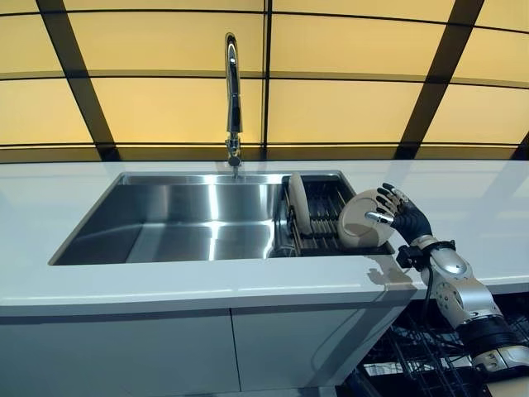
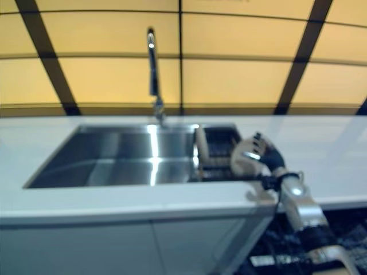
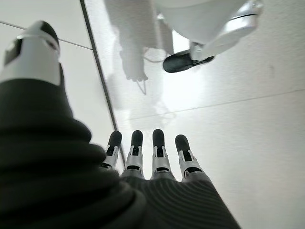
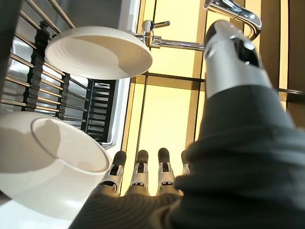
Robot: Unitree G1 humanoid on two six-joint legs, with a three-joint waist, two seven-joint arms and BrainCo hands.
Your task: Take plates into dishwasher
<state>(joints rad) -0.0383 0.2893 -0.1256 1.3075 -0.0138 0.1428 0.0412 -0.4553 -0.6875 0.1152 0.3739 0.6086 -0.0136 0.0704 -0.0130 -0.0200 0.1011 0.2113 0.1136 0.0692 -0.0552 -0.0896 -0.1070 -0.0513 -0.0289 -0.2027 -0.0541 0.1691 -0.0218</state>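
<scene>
Plates are sitting at the right end of the steel sink [image 1: 165,223], centre-right of the frame. One cream plate [image 1: 298,203] is standing on edge in the dark rack [image 1: 326,222]. A second plate [image 1: 357,218] is leaning at the rack's right side, where the right hand [image 1: 402,213] is open beside it, fingers straight. The faucet [image 1: 233,99] is rising at top centre. The left hand [image 3: 147,157] is hanging over pale floor, fingers straight and released.
</scene>
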